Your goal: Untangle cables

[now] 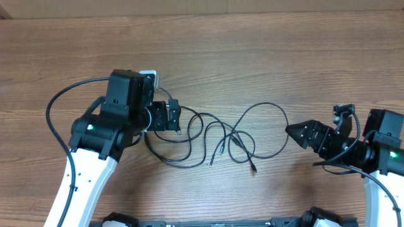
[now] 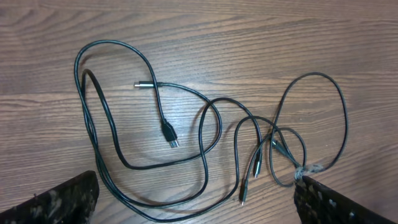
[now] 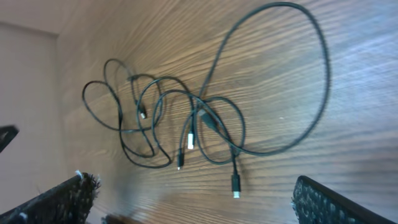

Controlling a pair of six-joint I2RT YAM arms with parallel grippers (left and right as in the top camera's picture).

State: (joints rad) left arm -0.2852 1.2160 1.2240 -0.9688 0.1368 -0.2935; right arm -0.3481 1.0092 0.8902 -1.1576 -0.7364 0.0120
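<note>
Cables (image 1: 231,136) lie spread in loose black loops on the middle of the wooden table (image 1: 252,50), between your two arms, with several small plug ends pointing toward the near edge. The left gripper (image 1: 178,117) sits over the left end of that spread. In the left wrist view the cables (image 2: 168,132) fill the table ahead of and between its fingers (image 2: 59,199), and a small knot of strands lies just beside the tip of the right-hand finger; you cannot tell from these views whether it touches.

Your left arm comes up from the near left edge, with its wrist turned so the gripper points mostly down and a little right, toward the strands. Your right arm comes in from the near right, and its gripper (image 1: 291,131) points left at the big loop on the right of the spread. From overhead its tip lines up with that loop's right edge.

Both sets of jaws stand wide apart. The left fingers sit at the two lower corners of their view with nothing clamped between them. The right fingers (image 3: 329,202) are just as wide, and the cables (image 3: 202,115) lie ahead of them, apart from both pads, so that gripper holds nothing.
</note>
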